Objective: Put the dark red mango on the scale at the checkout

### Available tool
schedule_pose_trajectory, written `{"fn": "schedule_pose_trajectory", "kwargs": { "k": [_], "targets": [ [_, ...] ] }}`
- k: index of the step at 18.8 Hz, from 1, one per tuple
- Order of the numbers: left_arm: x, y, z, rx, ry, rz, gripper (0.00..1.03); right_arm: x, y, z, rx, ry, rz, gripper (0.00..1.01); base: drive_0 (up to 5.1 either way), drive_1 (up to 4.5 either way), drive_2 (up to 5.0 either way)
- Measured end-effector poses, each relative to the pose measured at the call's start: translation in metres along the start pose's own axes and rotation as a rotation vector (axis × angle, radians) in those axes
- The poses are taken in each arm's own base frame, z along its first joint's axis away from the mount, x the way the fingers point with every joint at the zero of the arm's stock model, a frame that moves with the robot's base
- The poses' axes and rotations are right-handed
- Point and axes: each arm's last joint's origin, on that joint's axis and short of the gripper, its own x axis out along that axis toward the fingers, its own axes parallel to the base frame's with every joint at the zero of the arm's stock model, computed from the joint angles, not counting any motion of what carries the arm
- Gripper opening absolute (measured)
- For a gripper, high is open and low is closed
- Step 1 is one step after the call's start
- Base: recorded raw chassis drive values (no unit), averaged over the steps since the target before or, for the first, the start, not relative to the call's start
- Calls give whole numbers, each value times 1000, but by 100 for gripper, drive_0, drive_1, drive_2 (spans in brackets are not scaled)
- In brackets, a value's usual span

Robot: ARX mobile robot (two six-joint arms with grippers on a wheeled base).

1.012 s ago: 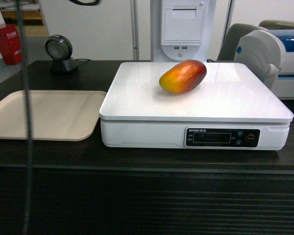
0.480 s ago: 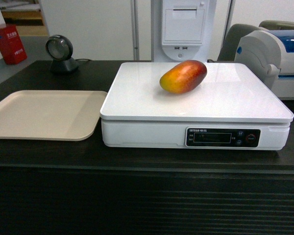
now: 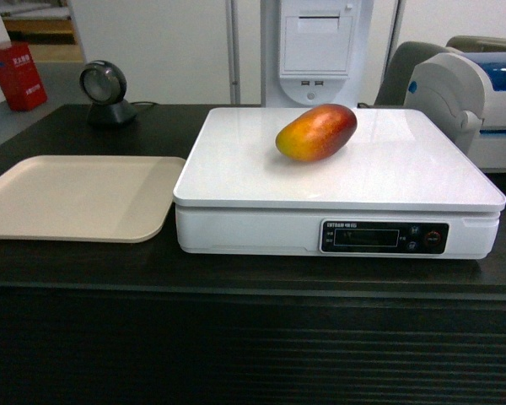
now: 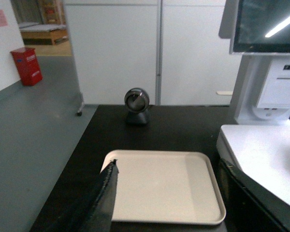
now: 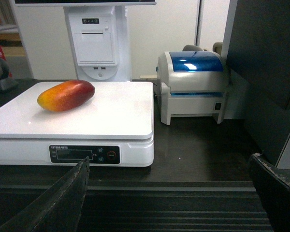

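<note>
The oval dark red mango (image 3: 316, 132), fading to orange-yellow at one end, lies on its side on the glossy platter of the large white square scale (image 3: 379, 181), toward its rear edge. The scale stands on the long black ribbed-front checkout (image 3: 236, 278), just beside a beige flat tray (image 3: 76, 198) on the counter's left part. My left pincer (image 4: 171, 203) hangs partly closed and my right pincer (image 5: 169, 193) spread wide, both gripping nothing, well back from the mango.
</note>
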Motion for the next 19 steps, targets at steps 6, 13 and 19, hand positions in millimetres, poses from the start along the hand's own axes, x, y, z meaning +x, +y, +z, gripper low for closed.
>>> {"fn": "schedule_pose_trajectory", "kwargs": {
  "k": [6,13,19],
  "targets": [
    [-23,-24,-54,-2,5,-23,10,0,0,0,0,0,0,98,0,0,0],
    [-41,-39,-89,0,5,-1,2,0,0,0,0,0,0,98,0,0,0],
    [-50,-45,-105,3,5,-18,2,0,0,0,0,0,0,98,0,0,0]
  ]
}}
